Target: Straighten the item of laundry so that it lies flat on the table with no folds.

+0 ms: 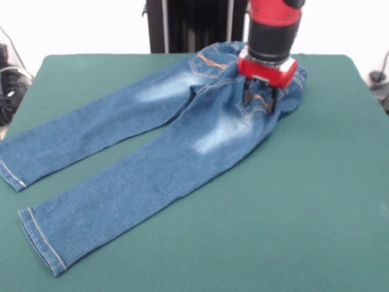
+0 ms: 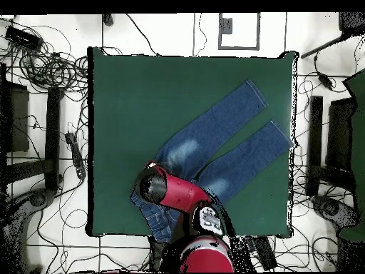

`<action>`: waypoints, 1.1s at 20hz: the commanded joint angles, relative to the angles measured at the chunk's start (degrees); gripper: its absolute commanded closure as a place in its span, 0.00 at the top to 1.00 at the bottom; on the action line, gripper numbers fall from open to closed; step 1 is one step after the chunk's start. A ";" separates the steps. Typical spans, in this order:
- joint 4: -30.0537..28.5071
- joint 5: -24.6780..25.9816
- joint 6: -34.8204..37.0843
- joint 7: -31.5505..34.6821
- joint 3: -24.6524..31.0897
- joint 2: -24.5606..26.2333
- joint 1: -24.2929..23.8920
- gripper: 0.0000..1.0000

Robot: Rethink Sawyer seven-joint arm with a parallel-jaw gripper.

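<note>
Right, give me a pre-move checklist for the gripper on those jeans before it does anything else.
1. Gripper over the jeans, at the waistband end: ok.
2. Gripper open or shut on the denim: open, fingertips sit apart against the cloth.
3. Both legs spread apart, not crossed: ok.
4. Jeans fully flat: not ok, the waistband end under the gripper looks bunched.
5. Hems on the table: not ok in the front view, one hem reaches the table's edge.

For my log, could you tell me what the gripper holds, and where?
Nothing: the gripper is down on the jeans at the seat near the waistband, but it is open.
</note>
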State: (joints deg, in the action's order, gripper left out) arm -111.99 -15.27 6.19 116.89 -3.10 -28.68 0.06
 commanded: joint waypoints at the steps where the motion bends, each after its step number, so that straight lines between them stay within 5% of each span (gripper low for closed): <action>1: -4.35 -1.61 6.00 11.16 3.72 -7.52 4.07 1.00; 8: -5.81 -1.81 6.61 11.07 2.16 -9.46 5.28 1.00; 22: -2.52 -0.70 -2.64 10.31 4.69 0.63 3.39 1.00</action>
State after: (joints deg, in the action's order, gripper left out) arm -114.24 -15.26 7.27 116.89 -3.35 -34.41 4.39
